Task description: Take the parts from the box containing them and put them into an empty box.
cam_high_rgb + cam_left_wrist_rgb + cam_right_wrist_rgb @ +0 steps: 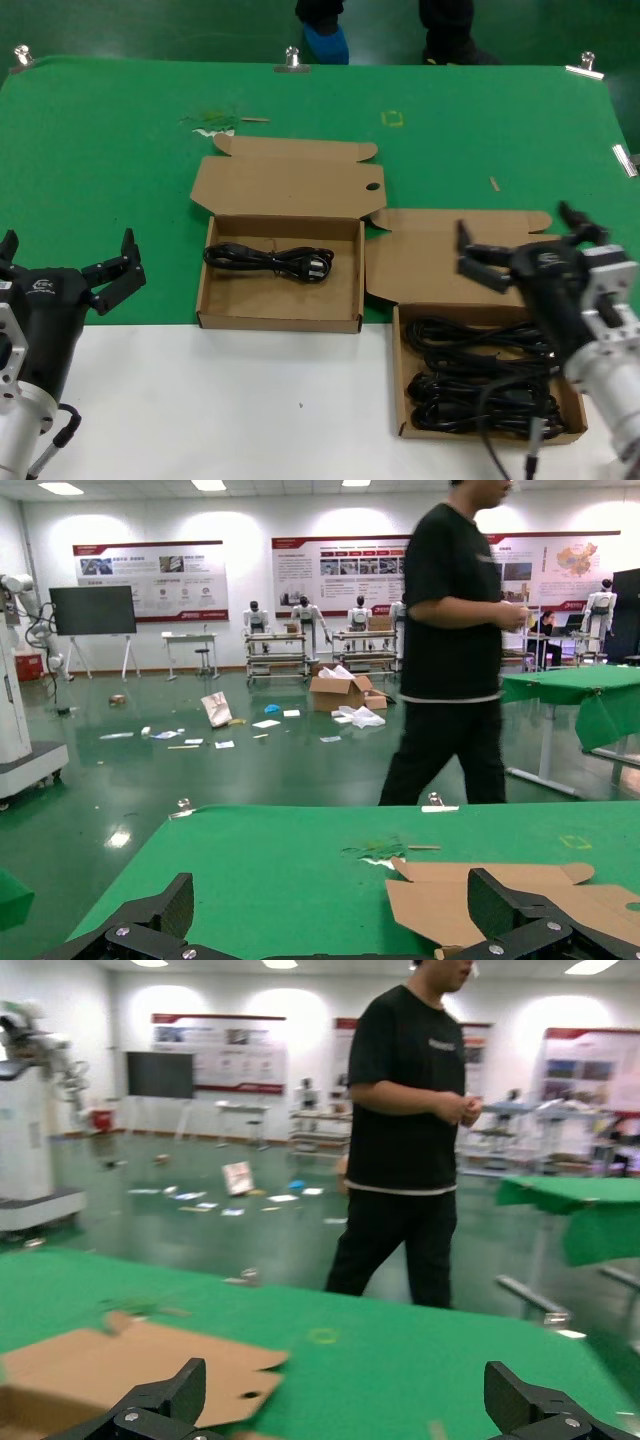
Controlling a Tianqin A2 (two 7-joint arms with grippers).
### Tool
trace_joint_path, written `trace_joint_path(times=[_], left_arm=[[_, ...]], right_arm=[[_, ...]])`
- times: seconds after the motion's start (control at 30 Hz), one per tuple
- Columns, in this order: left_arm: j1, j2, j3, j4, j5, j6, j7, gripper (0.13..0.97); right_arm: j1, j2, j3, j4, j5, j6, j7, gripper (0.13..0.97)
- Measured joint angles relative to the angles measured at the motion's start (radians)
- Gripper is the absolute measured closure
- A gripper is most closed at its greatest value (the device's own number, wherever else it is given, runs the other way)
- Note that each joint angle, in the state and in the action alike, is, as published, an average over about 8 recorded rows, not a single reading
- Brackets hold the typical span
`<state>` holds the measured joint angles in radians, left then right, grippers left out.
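Head view: two open cardboard boxes rest on the tabletop point(120, 150), which has a green cover at the back and a white front strip. The wide box point(282, 270) at centre holds one black power cord point(268, 260). The squarer box point(485, 375) to the right holds several bundled cords point(470, 385). The right tool point(515, 250), fingers apart, hangs over that box's rear edge and lid flap. The left tool point(70, 262), fingers apart, sits at the left edge, well apart from both boxes. Small white logos on both tool bodies cannot be read. Wall posters in the wrist views carry unreadable writing.
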<state>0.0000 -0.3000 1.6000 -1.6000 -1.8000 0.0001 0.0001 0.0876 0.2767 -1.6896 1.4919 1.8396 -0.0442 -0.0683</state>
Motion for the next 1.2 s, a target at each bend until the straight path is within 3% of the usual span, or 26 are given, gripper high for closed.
trace_joint_path(times=[0.23, 1.2], left_arm=[[0.0, 0.0, 0.0, 0.0, 0.0, 0.0, 0.0, 0.132], [0.0, 0.0, 0.0, 0.0, 0.0, 0.0, 0.0, 0.132]], right_arm=[[-0.048, 0.013, 0.049, 0.059, -0.022, 0.024, 0.038, 0.129], [-0.05, 0.013, 0.051, 0.062, -0.023, 0.025, 0.039, 0.129]])
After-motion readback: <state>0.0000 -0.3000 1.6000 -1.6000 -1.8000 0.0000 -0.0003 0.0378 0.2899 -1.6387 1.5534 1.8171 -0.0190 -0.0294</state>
